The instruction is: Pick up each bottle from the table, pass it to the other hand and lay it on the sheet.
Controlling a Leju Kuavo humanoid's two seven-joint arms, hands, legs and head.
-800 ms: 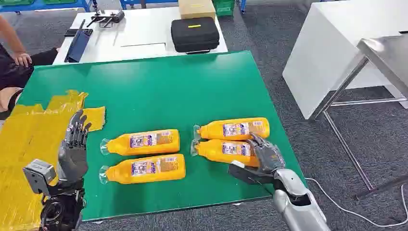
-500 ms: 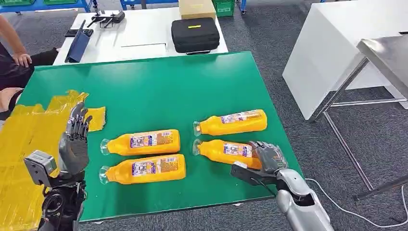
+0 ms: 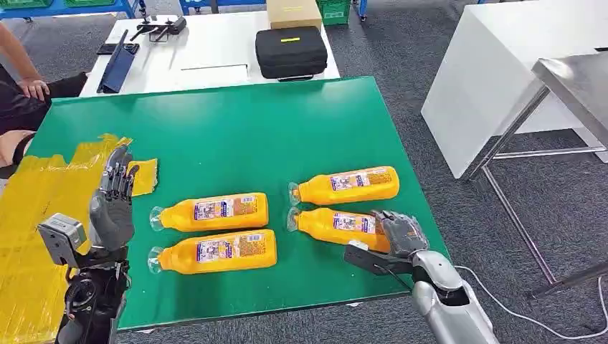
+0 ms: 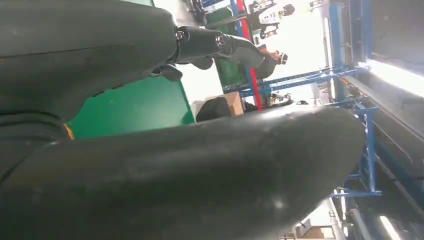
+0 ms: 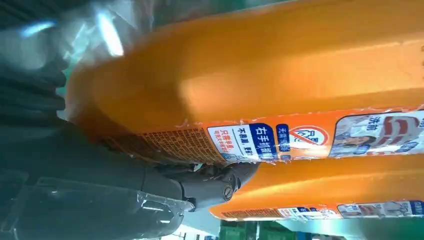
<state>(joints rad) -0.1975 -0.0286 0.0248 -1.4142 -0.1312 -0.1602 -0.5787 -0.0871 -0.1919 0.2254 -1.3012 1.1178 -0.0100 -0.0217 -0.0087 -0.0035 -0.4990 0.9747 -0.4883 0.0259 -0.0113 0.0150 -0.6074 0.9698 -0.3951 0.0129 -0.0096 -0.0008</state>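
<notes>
Right hand (image 3: 396,236) wrapped on one bottle's base end; four orange bottles on the green table (image 3: 236,129), none on the yellow sheet (image 3: 36,208) yet.
Count: 4 bottles, all lying flat, caps pointing toward the left hand's side. Gripped bottle (image 3: 337,224) sits in the right hand's fingers, thumb under it; second bottle (image 3: 348,185) lies just beyond it, apart. Other pair (image 3: 211,211) and (image 3: 214,251) lie between the two hands, nearer the left. Left hand (image 3: 111,208) is raised, fingers straight and spread, holding nothing, over the sheet's edge.
</notes>
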